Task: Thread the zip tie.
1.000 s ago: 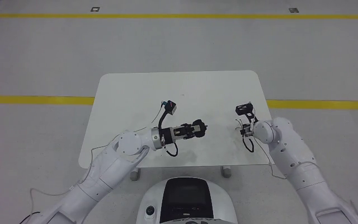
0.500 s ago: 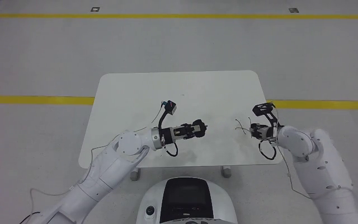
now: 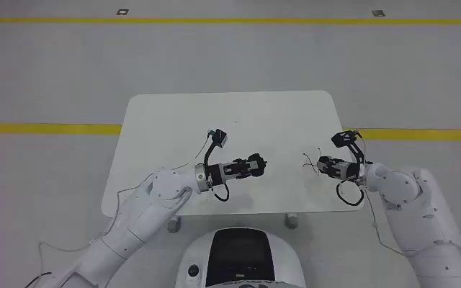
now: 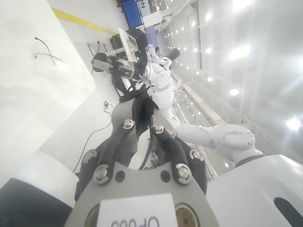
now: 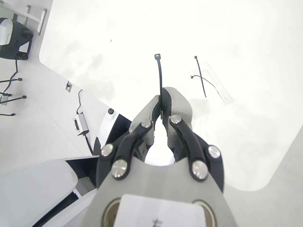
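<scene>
Each gripper carries a white sticker point(image 5: 151, 210) with print by its wrist camera. It's cut off at the frame edge, so I can't read it.

Since a second ago the right gripper point(image 3: 322, 165) has tipped over. Its wrist end swung toward the right of the top view, and it now slants down, pointing left, at middle right over the table point(image 3: 216, 115). The left gripper point(image 3: 258, 164) at centre hasn't budged. Its fingers look pressed together, but I can't tell if anything's between them.

The right wrist view is clearer: the fingers pinch a black zip tie point(image 5: 160, 72), with its head end sticking out past the tips. Two loose ties point(image 5: 200, 76) lie crossed on the table just ahead, across a clear plastic strip point(image 5: 220, 88). From the top they're just thin squiggles.
</scene>
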`<state>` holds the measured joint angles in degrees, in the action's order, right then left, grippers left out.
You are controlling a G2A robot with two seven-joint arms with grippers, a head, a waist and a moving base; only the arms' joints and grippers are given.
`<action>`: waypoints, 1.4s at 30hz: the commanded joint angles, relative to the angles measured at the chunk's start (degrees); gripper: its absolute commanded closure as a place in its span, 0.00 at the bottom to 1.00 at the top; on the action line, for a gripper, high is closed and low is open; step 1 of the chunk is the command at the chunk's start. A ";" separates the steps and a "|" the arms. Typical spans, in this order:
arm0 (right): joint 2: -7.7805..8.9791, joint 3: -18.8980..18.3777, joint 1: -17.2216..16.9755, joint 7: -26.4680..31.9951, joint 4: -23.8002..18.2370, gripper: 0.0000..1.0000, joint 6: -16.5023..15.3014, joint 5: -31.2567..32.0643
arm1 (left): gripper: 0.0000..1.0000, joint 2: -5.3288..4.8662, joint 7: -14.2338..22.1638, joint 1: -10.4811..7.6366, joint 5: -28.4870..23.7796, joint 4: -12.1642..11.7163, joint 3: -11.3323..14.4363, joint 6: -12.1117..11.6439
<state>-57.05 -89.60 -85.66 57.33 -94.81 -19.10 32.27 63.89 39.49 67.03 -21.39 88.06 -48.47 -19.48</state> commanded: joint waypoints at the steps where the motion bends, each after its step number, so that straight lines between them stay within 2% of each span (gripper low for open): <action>1: 0.11 1.22 0.28 -2.29 -0.88 1.00 -0.38 -2.13 | 1.00 0.00 0.00 0.00 0.00 0.00 0.00 0.00; 5: 1.80 3.67 2.71 -2.75 -3.55 1.00 -0.38 -7.66 | 1.00 0.00 0.00 0.00 0.00 0.00 0.00 0.00; 9: 4.70 7.39 6.41 -2.85 -6.45 1.00 -0.38 -11.62 | 1.00 0.00 0.00 0.00 0.00 0.00 0.00 0.00; 14: 8.52 12.69 12.58 -1.82 -5.48 1.00 -0.38 -19.04 | 1.00 0.00 0.00 0.00 0.00 0.00 0.00 0.00; 20: 11.07 18.61 18.99 -1.11 -3.48 1.00 -0.38 -26.35 | 1.00 0.00 0.00 0.00 0.00 0.00 0.00 0.00; 25: 12.11 23.73 22.63 0.42 -3.11 1.00 -0.38 -26.85 | 1.00 0.00 0.00 0.00 0.00 0.00 0.00 0.00; 37: 12.11 23.73 22.63 0.42 -3.11 1.00 -0.38 -26.85 | 1.00 0.00 0.00 0.00 0.00 0.00 0.00 0.00; 40: 11.99 23.32 21.18 -3.74 -5.75 1.00 -0.38 -28.37 | 1.00 0.00 0.00 0.00 0.00 0.00 0.00 0.00; 42: 12.18 23.18 20.27 -4.68 -7.77 1.00 -0.38 -26.50 | 1.00 0.00 0.00 0.00 0.00 0.00 0.00 0.00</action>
<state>-44.98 -66.44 -64.91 53.02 -101.41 -19.48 4.48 63.89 39.49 67.03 -21.39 88.06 -48.47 -19.48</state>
